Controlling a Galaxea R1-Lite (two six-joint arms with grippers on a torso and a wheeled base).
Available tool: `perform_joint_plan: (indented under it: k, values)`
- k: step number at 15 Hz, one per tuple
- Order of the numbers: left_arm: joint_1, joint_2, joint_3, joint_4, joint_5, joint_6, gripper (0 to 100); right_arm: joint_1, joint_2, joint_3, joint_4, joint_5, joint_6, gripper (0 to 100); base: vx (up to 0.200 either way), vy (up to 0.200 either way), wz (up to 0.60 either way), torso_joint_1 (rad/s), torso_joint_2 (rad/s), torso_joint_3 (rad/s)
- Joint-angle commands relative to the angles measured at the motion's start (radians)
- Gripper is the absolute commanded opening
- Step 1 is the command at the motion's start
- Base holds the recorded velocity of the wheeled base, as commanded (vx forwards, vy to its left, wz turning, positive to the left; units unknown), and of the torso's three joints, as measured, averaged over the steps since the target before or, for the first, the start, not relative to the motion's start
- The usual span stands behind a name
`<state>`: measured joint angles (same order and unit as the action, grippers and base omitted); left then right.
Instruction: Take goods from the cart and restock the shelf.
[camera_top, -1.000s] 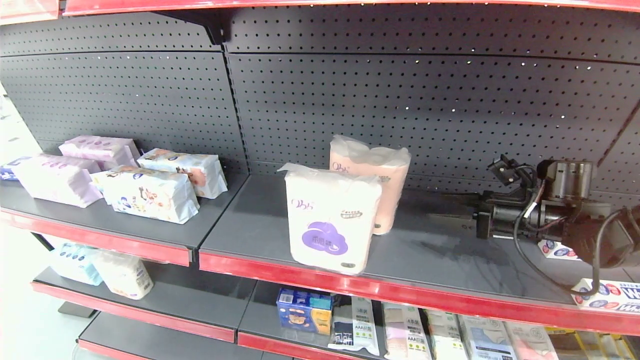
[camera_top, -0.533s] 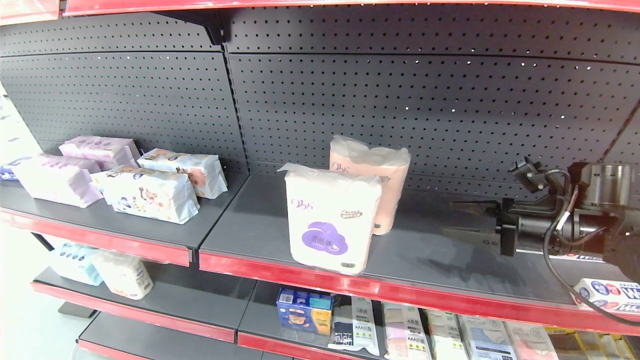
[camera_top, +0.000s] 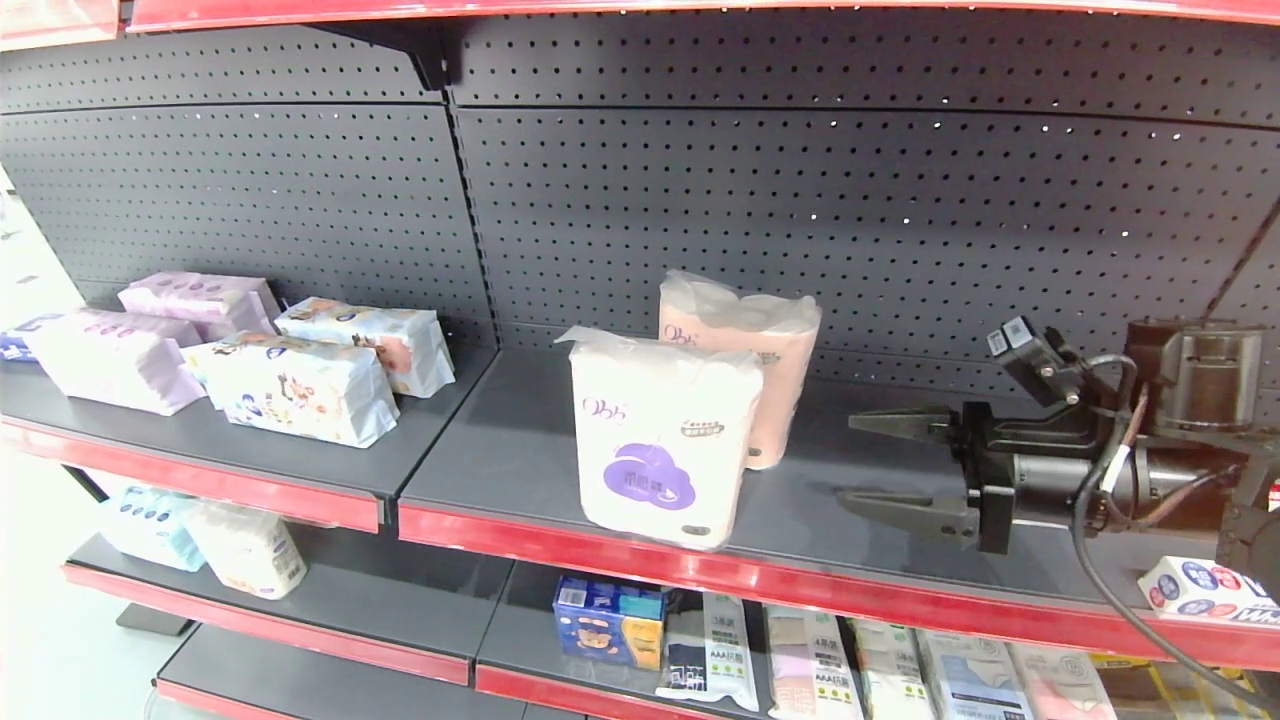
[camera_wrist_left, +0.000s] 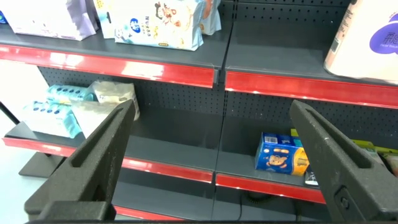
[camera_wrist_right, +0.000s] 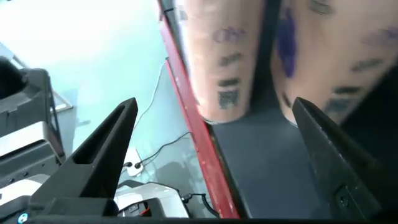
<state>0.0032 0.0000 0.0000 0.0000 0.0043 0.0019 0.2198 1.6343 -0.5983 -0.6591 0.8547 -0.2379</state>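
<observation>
Right gripper (camera_top: 872, 460), left gripper (camera_wrist_left: 211, 165): wide, empty. Tissue pack (camera_top: 662, 440) upright on shelf (camera_top: 500, 440). Step: reach toward packs likely under way. Next: right gripper in to the packs on the shelf.

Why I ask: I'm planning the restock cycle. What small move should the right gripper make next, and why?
Probably move the right gripper left, toward the packs on the shelf. It is open and empty, beside but apart from the white pack and the pink pack, which both stand upright on the shelf.
</observation>
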Motion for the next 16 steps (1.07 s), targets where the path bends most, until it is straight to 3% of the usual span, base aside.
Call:
perform_joint_plan:
  k: [1, 4, 16]
  values:
    - [0.0, 0.002, 0.0, 0.0, 0.0, 0.001, 100, 0.056, 0.004, -0.021, 0.001, -0.025, 0.005, 100, 0.0, 0.0, 0.0, 0.0, 0.0, 0.0]
    - [0.0, 0.002, 0.0, 0.0, 0.0, 0.001, 100, 0.107, 0.022, -0.031, 0.001, -0.091, 0.006, 100, 0.0, 0.0, 0.0, 0.0, 0.0, 0.0]
    - [0.0, 0.002, 0.0, 0.0, 0.0, 0.001, 100, 0.168, 0.119, -0.17, 0.0, -0.227, 0.057, 100, 0.0, 0.0, 0.0, 0.0, 0.0, 0.0]
